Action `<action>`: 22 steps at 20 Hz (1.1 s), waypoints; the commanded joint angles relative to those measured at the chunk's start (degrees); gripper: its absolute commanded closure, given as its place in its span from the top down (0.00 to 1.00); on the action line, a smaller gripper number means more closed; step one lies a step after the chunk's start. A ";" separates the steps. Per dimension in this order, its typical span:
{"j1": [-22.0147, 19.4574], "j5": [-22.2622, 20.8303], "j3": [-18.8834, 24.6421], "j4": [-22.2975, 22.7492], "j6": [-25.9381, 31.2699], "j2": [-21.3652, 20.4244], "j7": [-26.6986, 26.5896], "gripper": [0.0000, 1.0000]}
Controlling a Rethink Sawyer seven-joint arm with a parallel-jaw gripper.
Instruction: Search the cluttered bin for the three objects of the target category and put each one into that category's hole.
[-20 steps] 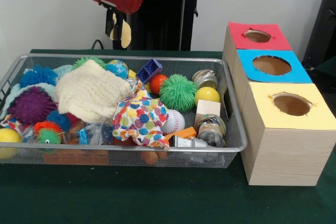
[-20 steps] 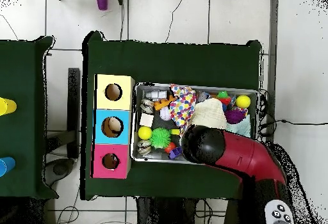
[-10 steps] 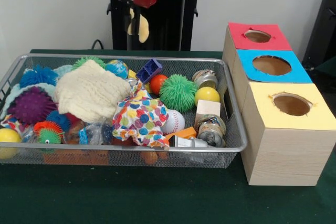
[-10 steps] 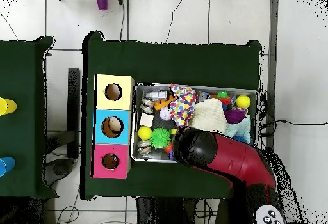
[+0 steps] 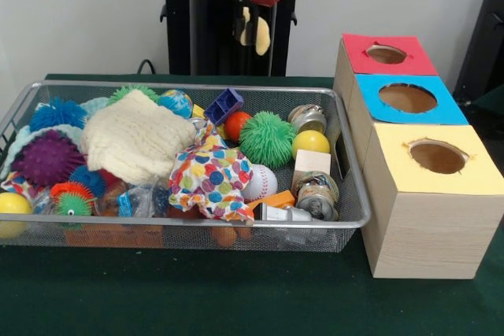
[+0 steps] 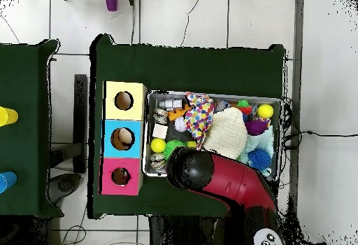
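Pale yellow object (image 5: 255, 31) clamped in the gripper (image 5: 250, 31), held high above the far rim of the wire bin (image 5: 350, 186), level with nothing below but the bin's right half. Bin crowded: green spiky ball (image 5: 267, 138), polka-dot cloth (image 5: 209, 175), cream knit cloth (image 5: 134, 138). Three-hole box (image 5: 429, 218) just right of the bin, red (image 5: 387, 53), blue (image 5: 407, 98) and yellow (image 5: 437, 156) holes.

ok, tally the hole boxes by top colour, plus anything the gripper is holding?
Red-topped box: 1
Blue-topped box: 1
Yellow-topped box: 1
Pale yellow item held in the gripper: 1
Total: 4 (3 boxes, 1 held item)
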 commanded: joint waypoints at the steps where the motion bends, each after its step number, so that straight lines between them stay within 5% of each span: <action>1: 1.47 4.77 4.31 4.89 -1.19 0.00 10.01 0.00; 22: 9.44 13.00 3.42 6.62 -1.57 -0.38 13.80 0.00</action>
